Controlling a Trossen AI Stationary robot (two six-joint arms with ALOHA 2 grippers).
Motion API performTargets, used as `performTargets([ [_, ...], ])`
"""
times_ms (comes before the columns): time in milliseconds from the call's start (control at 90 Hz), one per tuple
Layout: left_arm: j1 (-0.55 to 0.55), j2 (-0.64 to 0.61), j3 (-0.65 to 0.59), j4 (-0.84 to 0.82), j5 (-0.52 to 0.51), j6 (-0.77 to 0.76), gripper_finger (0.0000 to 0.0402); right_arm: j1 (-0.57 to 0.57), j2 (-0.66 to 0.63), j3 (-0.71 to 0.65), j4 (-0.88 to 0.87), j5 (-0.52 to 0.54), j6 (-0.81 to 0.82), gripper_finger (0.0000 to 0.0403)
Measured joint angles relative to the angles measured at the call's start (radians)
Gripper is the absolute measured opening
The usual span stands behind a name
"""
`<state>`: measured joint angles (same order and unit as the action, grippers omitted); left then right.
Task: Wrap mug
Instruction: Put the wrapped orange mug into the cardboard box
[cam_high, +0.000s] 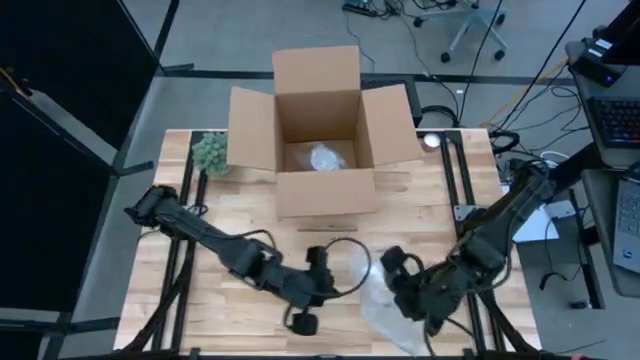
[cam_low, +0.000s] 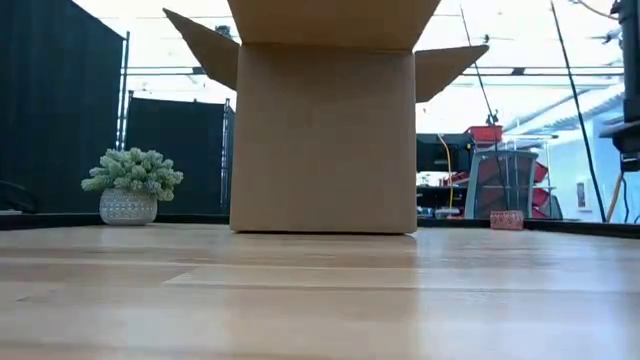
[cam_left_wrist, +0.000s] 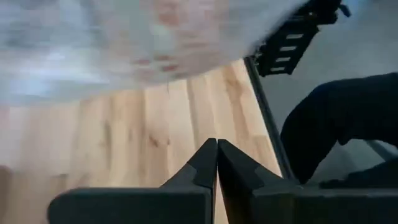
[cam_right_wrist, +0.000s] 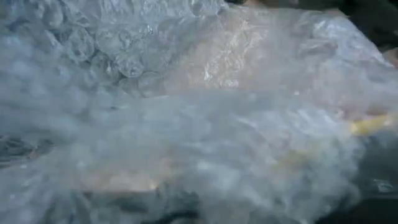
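Handling: bubble wrap (cam_high: 385, 300) looks light, soft, slippery; grip its edge.
Left end effector (cam_left_wrist: 216, 163): fingers pressed together, empty.
Right end effector (cam_high: 400, 285): at the wrap, state cannot tell.

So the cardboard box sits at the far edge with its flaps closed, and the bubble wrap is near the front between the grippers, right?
Not quite: the cardboard box has its flaps open, as the high view shows, with something pale inside. The rest holds: the bubble wrap lies near the front, between the left gripper and right gripper.
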<state>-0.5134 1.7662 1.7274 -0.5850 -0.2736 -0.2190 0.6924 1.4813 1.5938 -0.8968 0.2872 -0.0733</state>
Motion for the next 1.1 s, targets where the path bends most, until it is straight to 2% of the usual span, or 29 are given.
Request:
performTargets([
  [144,-0.006,-0.130,0.001,-0.078,-0.094,0.000,0.0000,-0.136,-0.010,0.107,-0.062,0.023,-0.101,0.0027],
  [233,-0.005,-0.203,0.001,-0.129,-0.148,0.024,0.0000,-0.261,-0.010,0.147,-0.090,0.025,-0.165,0.0027],
  [411,0.037,-0.325,0.001,-0.178,-0.207,0.116,0.0000,-0.557,-0.013,0.180,0.036,0.013,-0.308,0.0027],
  [544,0.096,-0.376,0.001,-0.201,-0.210,0.177,0.0000,-0.805,0.015,0.180,0.179,-0.114,-0.323,0.0027],
  [711,0.171,-0.392,0.001,-0.248,-0.210,0.234,0.0000,-1.065,0.130,0.181,0.262,-0.339,-0.213,0.0027],
  [856,0.234,-0.387,-0.015,-0.280,-0.210,0.229,0.0000,-1.176,0.263,0.177,0.185,-0.432,-0.181,0.0027],
  [1100,0.292,-0.385,-0.098,-0.283,-0.208,0.225,0.0000,-1.204,0.432,0.179,0.075,-0.444,-0.227,0.0027],
])
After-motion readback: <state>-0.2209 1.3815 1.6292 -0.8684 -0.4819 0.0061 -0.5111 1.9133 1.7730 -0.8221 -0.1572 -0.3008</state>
